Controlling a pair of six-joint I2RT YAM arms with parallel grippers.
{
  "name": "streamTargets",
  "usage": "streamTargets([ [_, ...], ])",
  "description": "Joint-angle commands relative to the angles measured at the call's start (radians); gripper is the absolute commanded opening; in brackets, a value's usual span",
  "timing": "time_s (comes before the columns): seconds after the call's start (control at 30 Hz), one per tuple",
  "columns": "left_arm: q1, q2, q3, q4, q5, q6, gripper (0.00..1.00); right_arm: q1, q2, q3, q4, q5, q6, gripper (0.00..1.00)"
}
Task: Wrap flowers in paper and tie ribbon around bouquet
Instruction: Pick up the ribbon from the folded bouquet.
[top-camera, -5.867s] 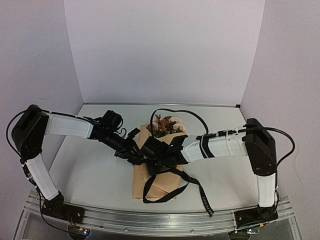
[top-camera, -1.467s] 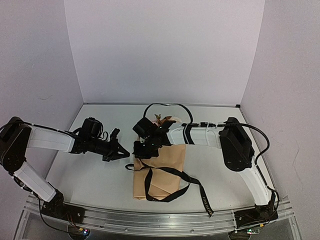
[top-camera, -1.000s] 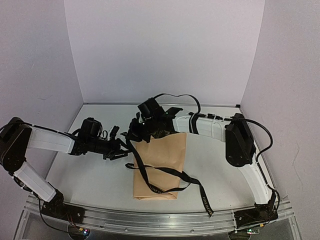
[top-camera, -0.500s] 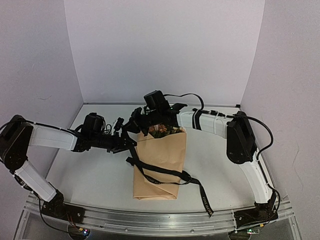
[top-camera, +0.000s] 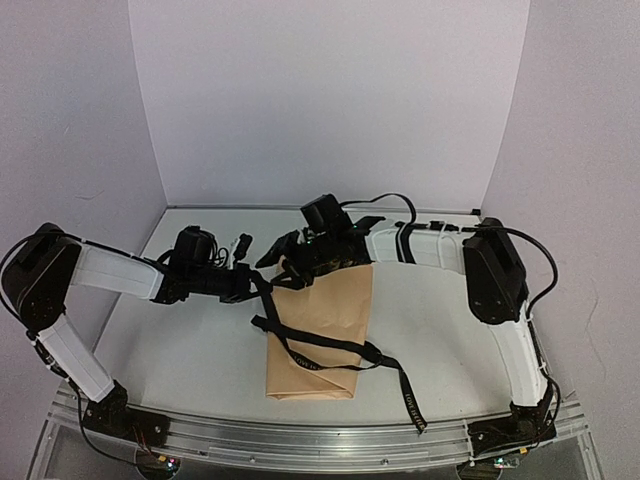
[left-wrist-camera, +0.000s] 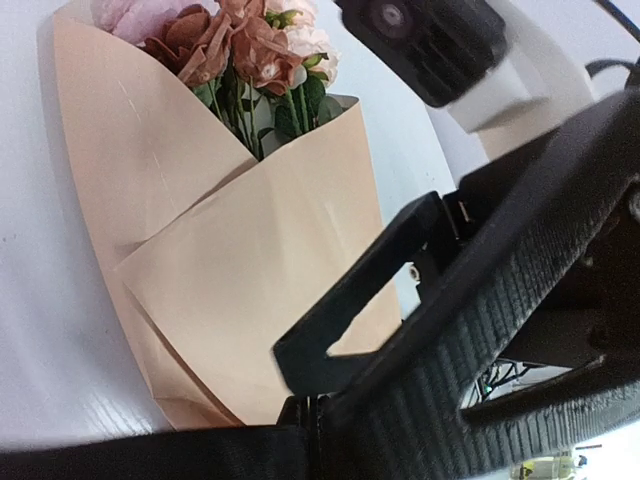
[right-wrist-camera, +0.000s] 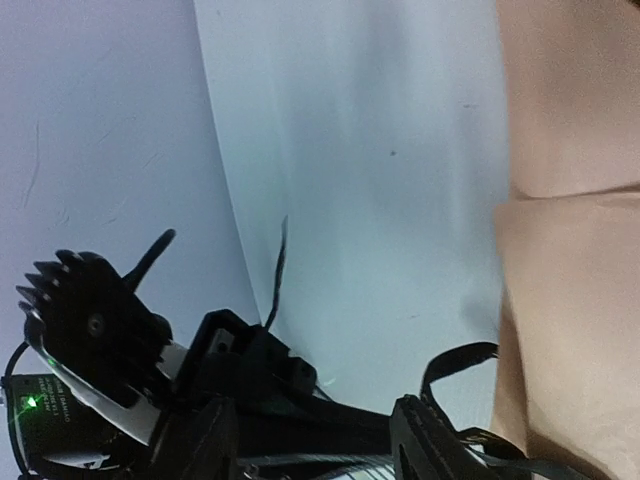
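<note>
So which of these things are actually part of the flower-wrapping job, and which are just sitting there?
Part of the job:
- bouquet, paper already around the flowers
- ribbon lying across it
- left gripper, shut on the ribbon
- right gripper, open

Just there:
- table
- black cables
- metal rail

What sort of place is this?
Probably a robot test booth in a lab: plain pale walls close in a white table, a left arm and a right arm stand on a metal rail, and a kraft-paper bouquet lies between them.
</note>
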Motion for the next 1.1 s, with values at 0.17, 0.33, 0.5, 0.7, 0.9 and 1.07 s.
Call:
streamTargets([
  [0.17, -0.004, -0.109, -0.076, 0.078, -0.22, -0.167, 0.0, 0.004, -0.558, -0.523, -0.101, 0.456, 0.0, 0.77],
  [0.33, -0.004, -0.151, -0.086, 0.051, -0.26, -0.205, 0.0, 0.055, -0.791, -0.883, -0.112, 0.624, 0.259, 0.7],
  [0.5, -0.004, -0.172, -0.079, -0.03, -0.32, -0.241, 0.0, 0.133, -0.89, -1.033, -0.175, 0.714, 0.486, 0.58],
  [0.7, -0.001, -0.217, -0.059, -0.161, -0.469, -0.263, 0.0, 0.158, -0.852, -1.022, -0.219, 0.754, 0.452, 0.54],
  [0.9, 0.011, -0.208, 0.003, -0.244, -0.488, -0.246, 0.0, 0.166, -0.816, -0.954, -0.33, 0.882, 0.075, 0.58],
  [1.07, 0.019, -0.192, 0.038, -0.282, -0.471, -0.24, 0.0, 0.182, -0.842, -1.089, -0.21, 0.873, -0.165, 0.57],
])
